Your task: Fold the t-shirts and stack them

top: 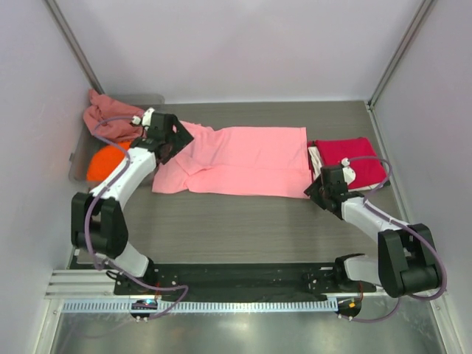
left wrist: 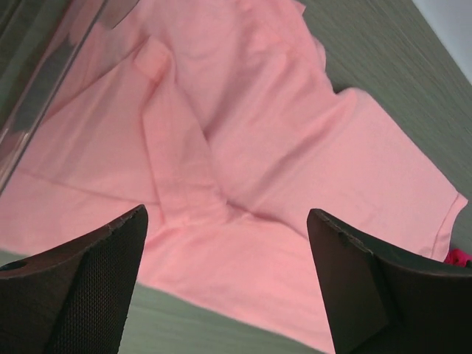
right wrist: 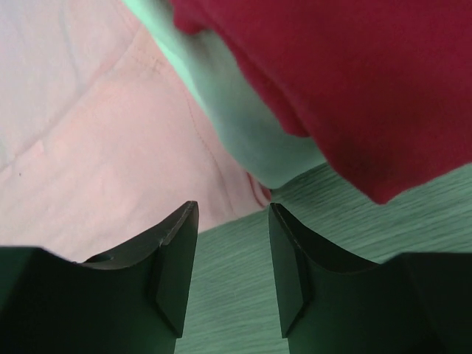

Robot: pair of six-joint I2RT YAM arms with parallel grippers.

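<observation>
**Fold in progress, seen from above and from both wrists.** Shows the light pink t-shirt (top: pixel 251 162) spread lengthwise on the tabletop (top: pixel 243 228). Its left end is creased and overlapped, presumably a part-made fold awaiting the turning-in of its long sides.

Locates the finished pile just beside that shirt's right end, perhaps touching it: crimson red t-shirt (top: pixel 350 156) folded square on top of a white t-shirt (top: pixel 316 158). Suggests a deliberately short carry for the next folded piece.

Locates the unfolded stock off the shirt's left end, in the grey tray (top: pixel 77 158). The dusty rose t-shirt (top: pixel 107 118) is heaped over the far corner, with the orange t-shirt (top: pixel 99 166) on the nearer side.

Sets the left claw (left wrist: pixel 227 214) above the shirt's left end, over the crumpled sleeve folds. Jaws spread wide, nothing between them, and no cloth touched, judging by the wrist view.

Sets the right claw (right wrist: pixel 232 206) low at the shirt's near right corner, beside the pile. Jaws roughly half apart and empty, with the pink hem and the white edge just ahead of the tips.

Suggests two free claws at opposite ends, probably poised for the next fold along the shirt's length.
</observation>
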